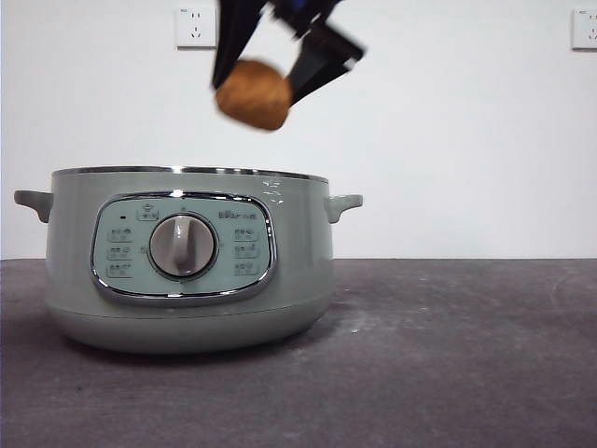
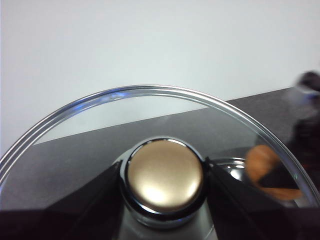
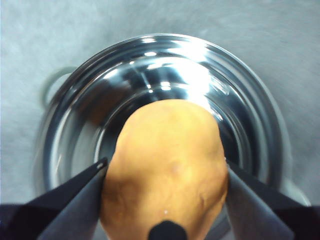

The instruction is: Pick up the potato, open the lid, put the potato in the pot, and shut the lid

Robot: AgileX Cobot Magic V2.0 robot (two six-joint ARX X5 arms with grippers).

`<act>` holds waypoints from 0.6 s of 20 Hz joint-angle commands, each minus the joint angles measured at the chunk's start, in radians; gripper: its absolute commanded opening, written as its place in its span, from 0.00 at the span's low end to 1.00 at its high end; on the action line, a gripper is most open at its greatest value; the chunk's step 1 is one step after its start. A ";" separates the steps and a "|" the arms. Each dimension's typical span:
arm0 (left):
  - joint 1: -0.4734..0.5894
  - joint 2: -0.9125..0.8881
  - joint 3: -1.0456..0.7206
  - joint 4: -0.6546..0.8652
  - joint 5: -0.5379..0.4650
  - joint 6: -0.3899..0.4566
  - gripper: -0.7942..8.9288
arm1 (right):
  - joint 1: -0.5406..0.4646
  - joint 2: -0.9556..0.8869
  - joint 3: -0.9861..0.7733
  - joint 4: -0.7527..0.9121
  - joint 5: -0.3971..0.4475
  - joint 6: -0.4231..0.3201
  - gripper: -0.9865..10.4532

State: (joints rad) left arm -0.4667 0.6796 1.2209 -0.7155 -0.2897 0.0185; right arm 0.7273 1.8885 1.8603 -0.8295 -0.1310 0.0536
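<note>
The right claw [image 1: 264, 75] grips the potato [image 1: 253, 94] between its jaws above the open pot [image 1: 191, 257] on the worktop [image 1: 448, 355], while the left claw [image 2: 165, 177] clamps the knob of the lifted lid [image 2: 150, 97].

The potato [image 1: 253, 94], oval with orange-brown skin, hangs in the air above my open pot [image 1: 187, 261], over its shiny steel bowl. The pot is pale sage green, upright on the table, its dial and control panel facing front. The glass lid [image 2: 150, 100], chrome-rimmed with a round knob, is lifted off and held apart.
</note>
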 commanded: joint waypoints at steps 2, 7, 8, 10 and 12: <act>0.001 -0.020 0.011 0.003 -0.027 0.011 0.07 | 0.019 0.193 0.149 -0.033 0.002 -0.074 0.08; 0.001 -0.020 0.011 -0.018 -0.027 0.011 0.07 | 0.037 0.336 0.170 -0.021 0.021 -0.116 0.08; 0.001 -0.019 0.011 -0.018 -0.027 0.011 0.07 | 0.040 0.351 0.170 -0.024 0.035 -0.118 0.08; 0.001 -0.015 0.011 -0.019 -0.027 0.011 0.07 | 0.047 0.371 0.170 -0.028 0.035 -0.132 0.08; 0.001 -0.005 0.011 -0.019 -0.027 0.012 0.07 | 0.048 0.373 0.170 -0.029 0.036 -0.135 0.08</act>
State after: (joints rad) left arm -0.4667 0.6842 1.2209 -0.7845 -0.3119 0.0189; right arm 0.7715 2.2482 2.0281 -0.8631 -0.0998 -0.0711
